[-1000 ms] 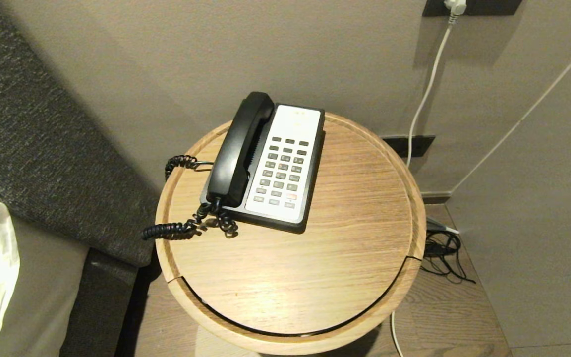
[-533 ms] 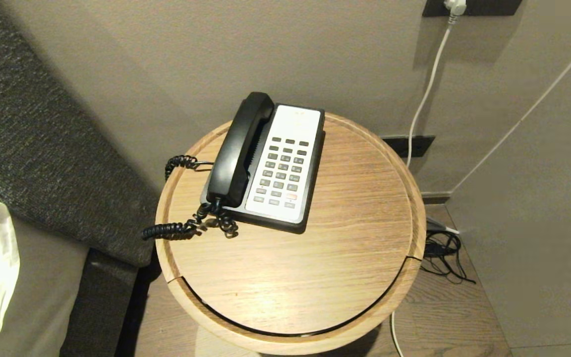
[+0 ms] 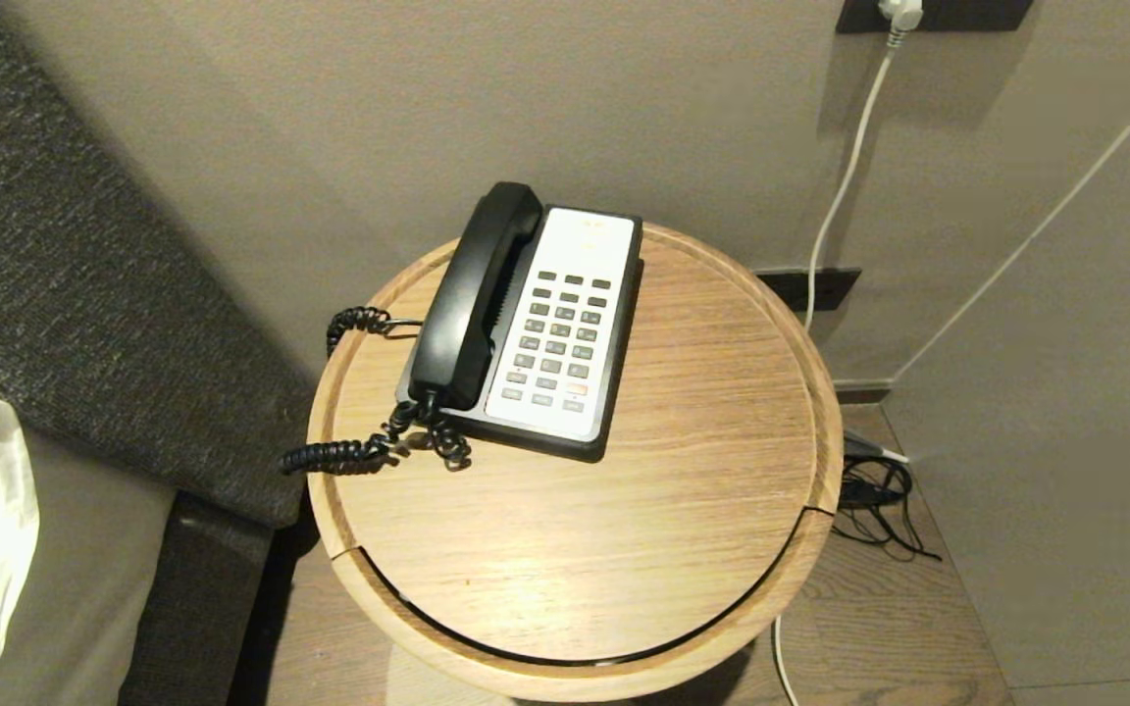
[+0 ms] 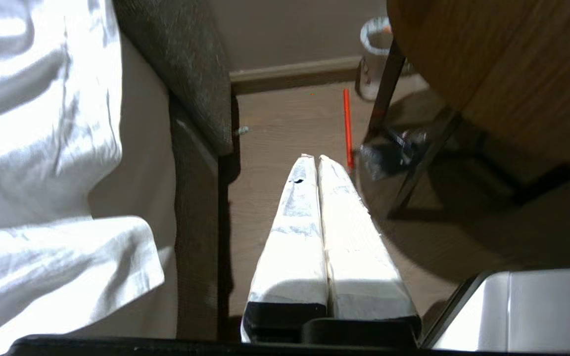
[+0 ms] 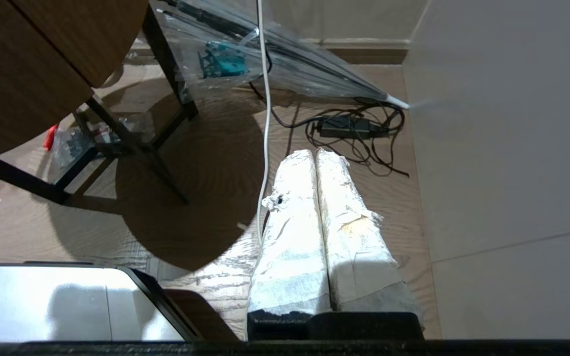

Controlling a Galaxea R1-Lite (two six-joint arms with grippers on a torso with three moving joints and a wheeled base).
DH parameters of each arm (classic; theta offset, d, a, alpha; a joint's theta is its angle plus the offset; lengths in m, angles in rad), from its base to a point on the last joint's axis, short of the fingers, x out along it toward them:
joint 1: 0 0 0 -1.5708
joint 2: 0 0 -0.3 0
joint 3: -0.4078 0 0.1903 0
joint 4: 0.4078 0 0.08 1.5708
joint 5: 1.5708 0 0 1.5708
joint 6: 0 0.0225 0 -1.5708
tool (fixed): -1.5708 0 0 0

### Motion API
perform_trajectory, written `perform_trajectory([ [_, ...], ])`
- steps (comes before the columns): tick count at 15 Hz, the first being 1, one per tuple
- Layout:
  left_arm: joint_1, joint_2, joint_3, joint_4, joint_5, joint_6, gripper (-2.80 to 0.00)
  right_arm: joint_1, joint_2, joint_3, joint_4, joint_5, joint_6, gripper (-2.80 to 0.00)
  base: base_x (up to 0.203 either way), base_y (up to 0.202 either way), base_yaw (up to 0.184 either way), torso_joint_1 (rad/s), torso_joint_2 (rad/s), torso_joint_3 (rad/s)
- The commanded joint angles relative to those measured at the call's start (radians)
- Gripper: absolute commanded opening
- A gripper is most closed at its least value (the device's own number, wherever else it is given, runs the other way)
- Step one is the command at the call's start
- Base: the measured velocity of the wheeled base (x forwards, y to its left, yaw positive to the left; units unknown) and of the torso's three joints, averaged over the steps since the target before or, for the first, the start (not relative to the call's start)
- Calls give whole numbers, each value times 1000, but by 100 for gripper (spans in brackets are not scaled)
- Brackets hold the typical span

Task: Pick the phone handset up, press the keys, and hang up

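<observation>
Phone handset (image 3: pixel 479 294) in its cradle beside the keys (image 3: pixel 558 339)

I read this as a hotel bedroom: upholstered grey headboard (image 3: pixel 75 294) with white bed linen (image 4: pixel 42 148) beside it. A round wooden bedside table (image 3: pixel 624 549) carries a corded desk phone (image 3: pixel 565 324); wall socket (image 3: pixel 933 12) above, wood-look floor.

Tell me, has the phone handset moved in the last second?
No. The phone handset lies on the phone base beside the keys, placed as before against the round table's rim.
</observation>
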Motion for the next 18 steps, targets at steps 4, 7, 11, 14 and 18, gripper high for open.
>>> perform_trajectory([
  [4, 0, -5, 4, -13, 3, -36, -280, 1, 3, 2, -7, -1, 5, -280, 0, 0, 0, 0, 0, 0],
  [7, 0, -5, 4, -14, 4, -37, -280, 0, 3, 1, -7, -1, 4, -280, 0, 0, 0, 0, 0, 0],
  [11, 0, -5, 7, -17, 3, -37, -280, 1, 3, 3, -7, 1, 3, -280, 0, 0, 0, 0, 0, 0],
  [14, 0, -5, 7, -17, 3, -37, -280, 1, 3, 3, -4, -1, 1, -280, 0, 0, 0, 0, 0, 0],
  [18, 0, -5, 7, -17, 5, -37, -280, 0, 3, 3, -6, -1, 9, -280, 0, 0, 0, 0, 0, 0],
])
